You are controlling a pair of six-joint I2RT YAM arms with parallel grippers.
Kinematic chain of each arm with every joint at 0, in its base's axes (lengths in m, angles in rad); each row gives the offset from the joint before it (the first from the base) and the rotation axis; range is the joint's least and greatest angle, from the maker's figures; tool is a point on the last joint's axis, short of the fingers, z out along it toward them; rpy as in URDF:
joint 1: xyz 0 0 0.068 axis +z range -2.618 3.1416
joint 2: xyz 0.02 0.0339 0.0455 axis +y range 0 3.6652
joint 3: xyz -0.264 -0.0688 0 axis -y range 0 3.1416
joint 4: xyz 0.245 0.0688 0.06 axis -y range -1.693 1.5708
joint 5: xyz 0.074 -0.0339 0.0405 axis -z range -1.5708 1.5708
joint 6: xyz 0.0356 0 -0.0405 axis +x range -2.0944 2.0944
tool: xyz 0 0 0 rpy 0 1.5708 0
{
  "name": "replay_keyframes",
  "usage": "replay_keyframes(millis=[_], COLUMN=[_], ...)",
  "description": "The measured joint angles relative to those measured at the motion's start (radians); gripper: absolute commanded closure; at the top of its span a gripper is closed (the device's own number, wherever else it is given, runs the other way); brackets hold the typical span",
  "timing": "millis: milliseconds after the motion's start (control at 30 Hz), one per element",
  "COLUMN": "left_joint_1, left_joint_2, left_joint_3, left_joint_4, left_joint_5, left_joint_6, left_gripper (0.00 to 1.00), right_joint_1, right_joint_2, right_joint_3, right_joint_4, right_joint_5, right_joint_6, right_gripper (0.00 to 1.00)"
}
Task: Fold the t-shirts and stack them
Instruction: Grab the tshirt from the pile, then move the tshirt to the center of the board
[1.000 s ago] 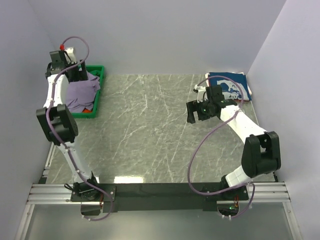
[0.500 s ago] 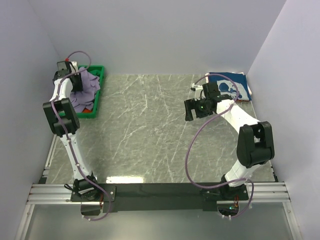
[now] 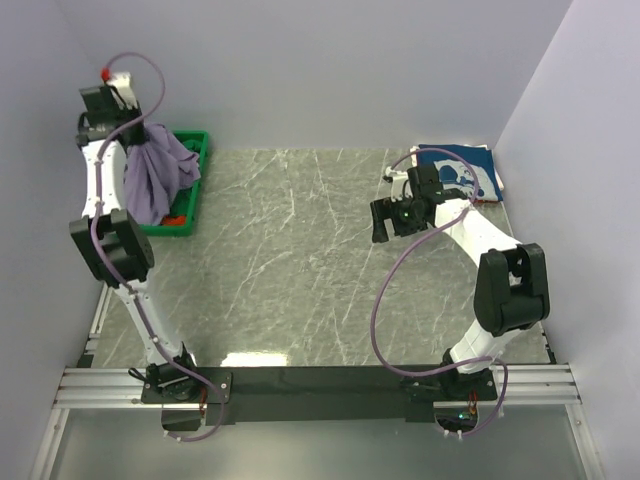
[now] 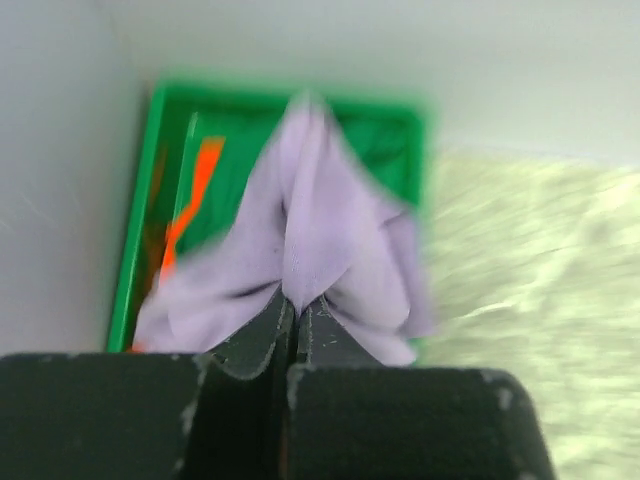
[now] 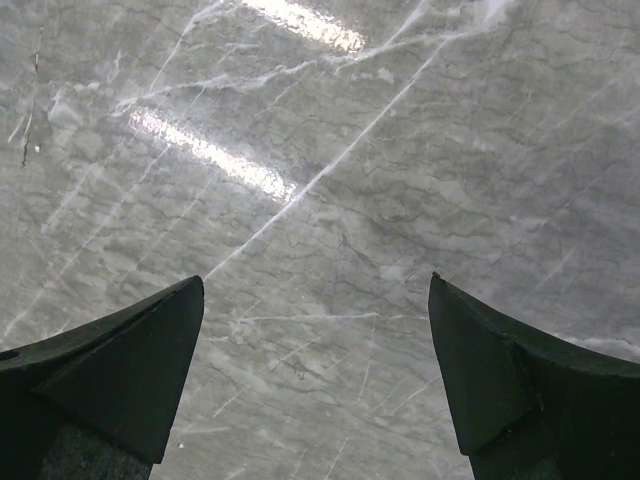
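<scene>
A lavender-purple t-shirt (image 3: pixel 155 172) hangs in a bunch above the green bin (image 3: pixel 196 172) at the far left, pinched at its top by my left gripper (image 3: pixel 135 128). In the left wrist view the jaws are pressed together on a fold of that purple cloth (image 4: pixel 315 225), gripper (image 4: pixel 294 306). Orange-red cloth (image 4: pixel 195 190) and green cloth lie under it in the bin. A folded navy t-shirt with white print (image 3: pixel 465 172) lies at the far right corner. My right gripper (image 3: pixel 393 220) hovers open over bare marble left of the navy shirt, fingertips wide apart (image 5: pixel 316 300).
The marble table top (image 3: pixel 300 260) spreads between the two arms. White walls close in on the left, back and right. The green bin (image 4: pixel 405 140) sits against the left wall near the back corner.
My left gripper dropped into the bin, shut on the purple t-shirt, then rose, pulling the cloth up into a hanging bunch. The right gripper barely moved.
</scene>
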Motion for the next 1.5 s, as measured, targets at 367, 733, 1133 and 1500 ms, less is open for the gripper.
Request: replay_keyframes(millis=[367, 733, 1133, 1500], left_joint_1=[-0.285, -0.471, -0.213, -0.578], left_joint_2=[-0.325, -0.455, -0.583, -0.678], left_joint_3=[0.07, -0.003, -1.01, -1.033], left_joint_4=[0.0, 0.113, 0.062, 0.085], left_joint_5=[0.217, 0.471, 0.533, 0.533], left_joint_6=[-0.098, -0.348, -0.161, 0.15], left_gripper=[0.99, 0.99, 0.28, 0.31], right_joint_1=[-0.064, -0.15, -0.252, -0.268], right_joint_2=[0.018, 0.031, -0.027, 0.014], right_joint_3=[0.129, 0.153, 0.104, 0.071], right_joint_4=[-0.08, -0.114, -0.163, -0.257], right_joint_5=[-0.077, -0.106, -0.13, -0.122], right_joint_6=[-0.004, -0.003, -0.075, -0.141], right_gripper=[0.01, 0.01, 0.01, 0.11])
